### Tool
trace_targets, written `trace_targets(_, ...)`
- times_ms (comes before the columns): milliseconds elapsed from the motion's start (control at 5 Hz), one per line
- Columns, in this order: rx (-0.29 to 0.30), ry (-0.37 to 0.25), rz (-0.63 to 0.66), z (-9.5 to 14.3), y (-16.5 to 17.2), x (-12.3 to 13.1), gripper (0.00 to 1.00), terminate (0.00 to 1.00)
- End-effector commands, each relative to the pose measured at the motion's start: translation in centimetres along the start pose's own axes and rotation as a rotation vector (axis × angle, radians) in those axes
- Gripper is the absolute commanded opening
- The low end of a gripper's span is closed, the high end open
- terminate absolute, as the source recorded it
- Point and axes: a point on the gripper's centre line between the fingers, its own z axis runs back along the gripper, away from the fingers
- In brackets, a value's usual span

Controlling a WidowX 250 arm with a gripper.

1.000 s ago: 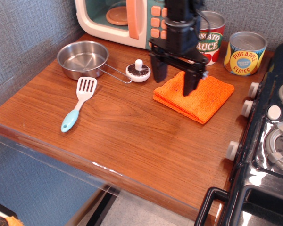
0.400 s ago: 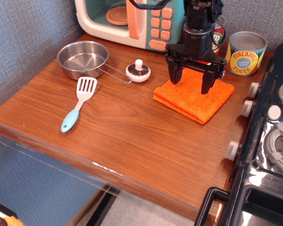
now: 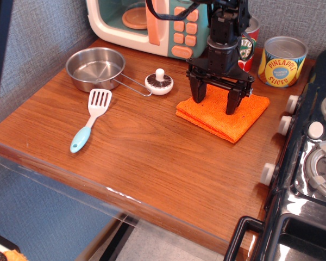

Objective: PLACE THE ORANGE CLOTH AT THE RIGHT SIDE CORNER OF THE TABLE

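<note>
The orange cloth (image 3: 234, 117) lies folded and flat on the brown wood-grain table (image 3: 136, 147), towards the back right, close to the black toy stove. My black gripper (image 3: 214, 101) hangs straight down over the cloth's left half. It is open, with its two fingertips spread wide and touching or just above the fabric. Its body hides part of the cloth's back edge.
A toy microwave (image 3: 152, 24) stands at the back. A tomato sauce tin (image 3: 245, 46) and a pineapple slices tin (image 3: 281, 61) stand behind the cloth. A steel pan (image 3: 95, 68), a mushroom toy (image 3: 159, 82) and a blue-handled spatula (image 3: 91, 125) lie at left. The stove (image 3: 309, 163) fills the right side.
My gripper moved right and back, turned its wrist, then came down lower onto the cloth. The cloth has not moved.
</note>
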Motion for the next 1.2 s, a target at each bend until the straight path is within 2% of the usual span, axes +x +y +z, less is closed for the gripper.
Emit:
trace_targets(0, 0.004, 0.024, -0.04, -0.1, -0.4, -0.8, 1.0, 0.0)
trace_targets(200, 0.003, 0.023, -0.059, 0.7, -0.8, -1.9, 1.0, 0.0)
trace_targets(800, 0.076, 0.042, -0.103, 2.6, -1.9, -10.4, 1.0, 0.0)
trace_targets(1000, 0.095, 0.062, -0.115, 2.3, -2.2, -12.2, 1.0, 0.0)
